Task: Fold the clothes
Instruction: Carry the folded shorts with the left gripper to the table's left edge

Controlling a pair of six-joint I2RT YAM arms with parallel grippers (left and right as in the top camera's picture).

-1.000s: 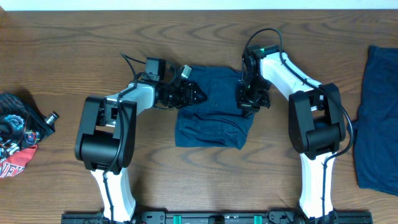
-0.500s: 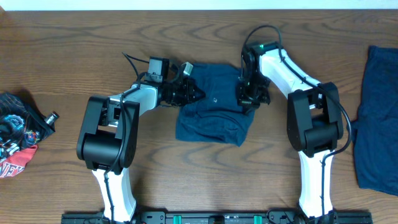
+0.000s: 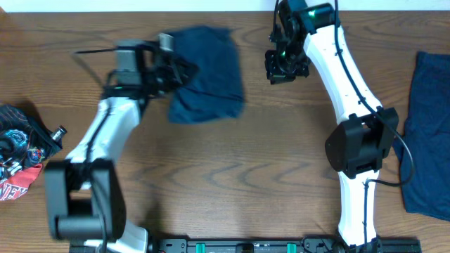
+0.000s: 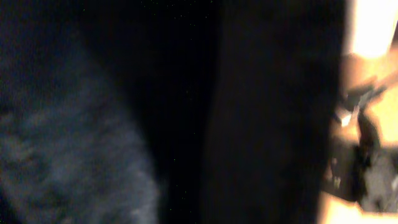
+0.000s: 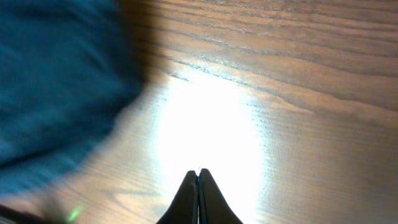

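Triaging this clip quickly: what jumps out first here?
A folded navy garment near the table's far edge stands out, pinched at its left side by the left hand. The right hand is shut and empty above bare wood beside it. A second navy garment lies at the table's right edge.

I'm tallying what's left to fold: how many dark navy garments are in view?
2. A folded navy garment at the far side, pinched by the left gripper; a spread navy garment at the right edge, partly cut off. Others may be hidden.
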